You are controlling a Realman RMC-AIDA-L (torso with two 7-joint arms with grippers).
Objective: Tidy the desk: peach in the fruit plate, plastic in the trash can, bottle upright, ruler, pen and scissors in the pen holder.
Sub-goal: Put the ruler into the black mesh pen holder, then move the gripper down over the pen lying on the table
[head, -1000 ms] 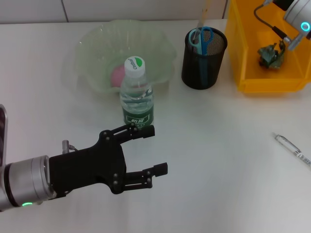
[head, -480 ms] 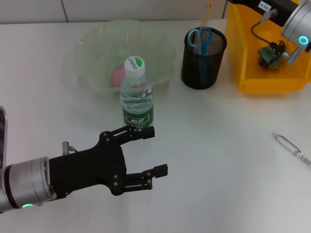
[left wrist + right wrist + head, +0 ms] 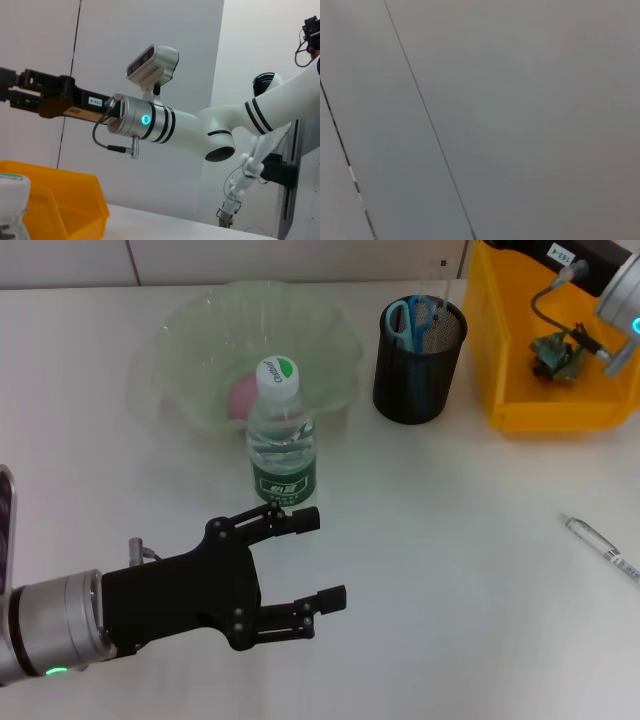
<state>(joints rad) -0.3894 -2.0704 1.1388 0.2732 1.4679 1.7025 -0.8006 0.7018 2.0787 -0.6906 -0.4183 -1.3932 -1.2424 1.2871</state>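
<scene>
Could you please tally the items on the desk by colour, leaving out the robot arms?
Green: 3 – plate, bottle, plastic
Pink: 1 – peach
Black: 1 – holder
Blue: 1 – scissors
Yellow: 1 – bin
Silver: 1 – pen
Total: 8

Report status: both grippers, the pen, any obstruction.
Left gripper open, empty, hovering just in front of upright bottle. Right gripper high beyond the trash can, fingers unclear. Pen lies on desk, untouched. Nothing around it.

Water bottle (image 3: 282, 430): upright, white cap and green label, mid-bench. Pink peach (image 3: 243, 395) in translucent green fruit plate (image 3: 330, 335) toward far edge. Blue-handled scissors (image 3: 413, 318) in black mesh pen holder (image 3: 418, 375). Pen (image 3: 602, 548) flat near right edge. Crumpled plastic (image 3: 556, 353) in yellow trash can (image 3: 545, 412), far-right corner.
</scene>
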